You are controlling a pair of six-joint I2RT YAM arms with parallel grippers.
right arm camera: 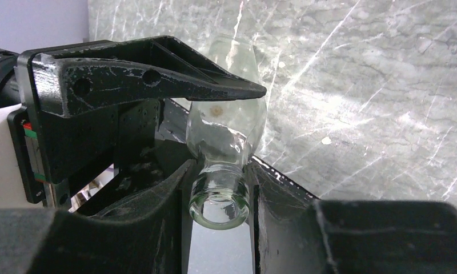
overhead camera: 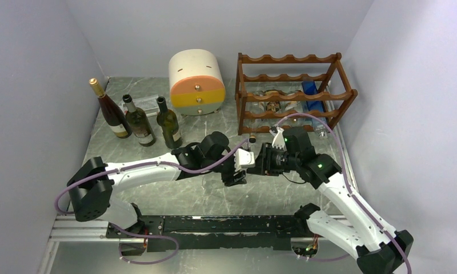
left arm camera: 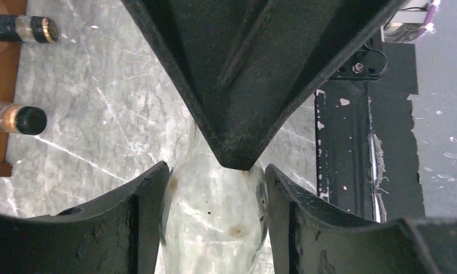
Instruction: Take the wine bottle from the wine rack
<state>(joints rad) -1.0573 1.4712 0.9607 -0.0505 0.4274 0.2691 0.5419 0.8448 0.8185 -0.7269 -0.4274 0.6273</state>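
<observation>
Clear glass wine bottle (right arm camera: 226, 131), held off the dark reddish-brown wooden wine rack (overhead camera: 289, 94) above the grey marbled table (overhead camera: 209, 197), neck pinched in the right gripper (right arm camera: 220, 185), body clasped in the left gripper (left arm camera: 215, 180), risked slipping should the arms pull unevenly; long axis apparently lay at a slant, mouth toward the right arm.

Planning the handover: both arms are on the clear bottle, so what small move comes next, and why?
Probably open the right jaws. The right gripper pinches the neck of the bottle, the left gripper clamps its body, and it hangs clear of the rack.
</observation>
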